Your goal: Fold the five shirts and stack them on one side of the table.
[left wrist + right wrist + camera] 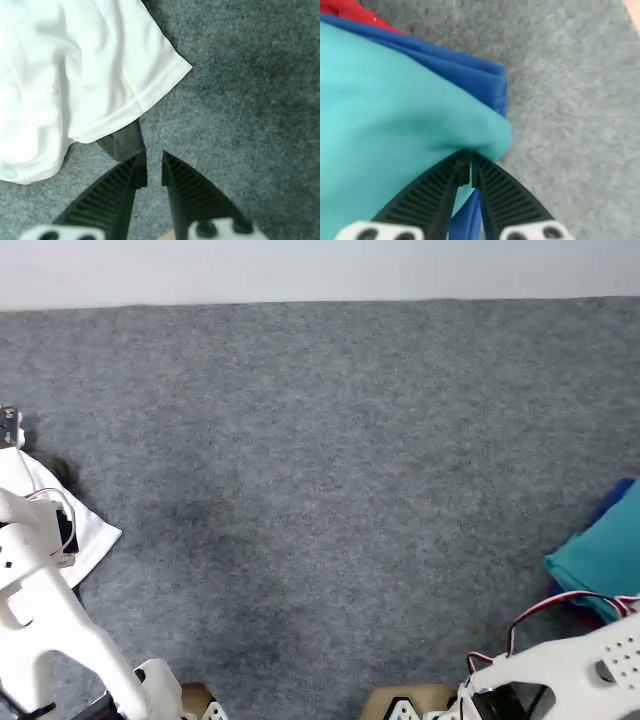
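Observation:
A white shirt [70,525] lies crumpled at the table's left edge, and a dark grey shirt corner [122,142] pokes out from under the white shirt [75,75]. My left gripper [154,170] hovers just off that corner, its jaws a narrow gap apart with nothing between them. At the right edge is a teal shirt [600,560] on top of a blue shirt [622,495] and a red shirt [572,602]. My right gripper [470,169] is shut on the edge of the teal shirt [395,125], above the blue shirt [470,75] and the red shirt [360,12].
The grey carpeted tabletop [330,470] spreads wide between the two piles. The left arm [40,610] stands over the white shirt at the front left. The right arm [580,670] with its red and white wires sits at the front right.

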Robot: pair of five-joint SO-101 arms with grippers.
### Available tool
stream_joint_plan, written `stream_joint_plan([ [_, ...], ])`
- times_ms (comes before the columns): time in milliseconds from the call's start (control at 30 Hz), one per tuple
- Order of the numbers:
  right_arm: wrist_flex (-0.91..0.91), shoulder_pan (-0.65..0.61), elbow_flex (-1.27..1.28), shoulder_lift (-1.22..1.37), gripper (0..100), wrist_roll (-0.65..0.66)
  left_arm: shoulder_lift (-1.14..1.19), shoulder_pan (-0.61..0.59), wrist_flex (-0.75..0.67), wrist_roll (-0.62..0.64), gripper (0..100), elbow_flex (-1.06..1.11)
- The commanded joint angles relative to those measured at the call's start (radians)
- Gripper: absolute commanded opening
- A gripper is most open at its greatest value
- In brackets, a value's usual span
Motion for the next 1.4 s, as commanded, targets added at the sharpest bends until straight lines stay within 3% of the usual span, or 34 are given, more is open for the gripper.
stream_joint_plan([
  [0, 0.064, 0.001, -0.040, -0.180, 1.0, 0.008, -0.031, 0.003, 0.008, 0.000, 6, -0.005],
  [200, 0.216, -0.062, -0.038, -0.338, 1.0, -0.040, -0.032, -0.002, 0.008, 0.000, 6, -0.008],
  [533, 0.680, -0.295, -0.029, -0.427, 1.0, -0.132, -0.023, -0.002, -0.012, -0.015, 6, -0.004],
  [633, 0.677, -0.317, 0.018, -0.473, 1.0, -0.212, -0.021, 0.000, -0.064, -0.087, 6, -0.001],
  [800, 0.677, -0.417, 0.187, -0.590, 1.1, -0.212, -0.020, 0.006, -0.183, -0.219, 17, 0.071],
  [967, 0.677, -0.503, 0.404, -0.754, 1.1, -0.212, -0.020, 0.006, -0.299, -0.304, 19, 0.220],
  [1367, 0.676, -0.644, 0.770, -1.072, 1.1, -0.212, 0.074, 0.000, -0.674, -0.400, 22, 0.446],
])
